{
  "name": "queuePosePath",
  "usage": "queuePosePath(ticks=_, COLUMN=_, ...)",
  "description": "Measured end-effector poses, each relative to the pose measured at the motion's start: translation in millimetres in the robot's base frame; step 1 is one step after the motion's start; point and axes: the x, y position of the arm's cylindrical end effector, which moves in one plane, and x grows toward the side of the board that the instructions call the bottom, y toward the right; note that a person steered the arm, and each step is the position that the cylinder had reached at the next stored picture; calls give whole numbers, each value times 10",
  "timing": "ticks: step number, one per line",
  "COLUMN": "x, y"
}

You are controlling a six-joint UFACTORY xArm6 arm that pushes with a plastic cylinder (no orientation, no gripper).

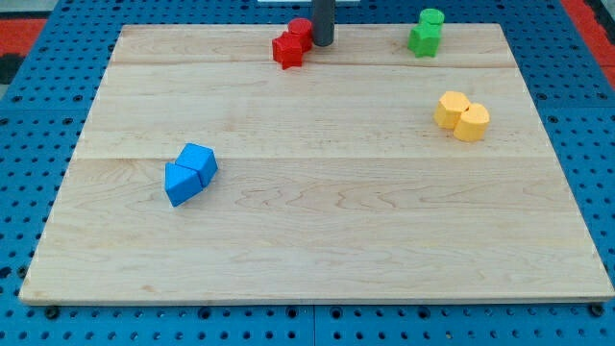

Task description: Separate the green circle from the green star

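The green circle (432,17) sits at the view's top right of the wooden board (317,240), touching the green star (423,40) just below it. My tip (322,42) is the lower end of a dark rod near the top centre. It stands right beside a red circle (301,29) and a red star-like block (286,51), on their right. The tip is well to the left of the green pair, about a hundred pixels away.
Two yellow blocks (461,116) touch each other at the right. Two blue blocks (189,174) touch each other at the left centre. A blue pegboard (29,115) surrounds the board.
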Motion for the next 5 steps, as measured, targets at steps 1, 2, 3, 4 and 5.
queuePosePath(ticks=1, x=265, y=376)
queuePosePath(ticks=2, x=368, y=893)
queuePosePath(ticks=3, x=462, y=1730)
queuePosePath(ticks=4, x=-35, y=2096)
queuePosePath(ticks=5, x=-357, y=2092)
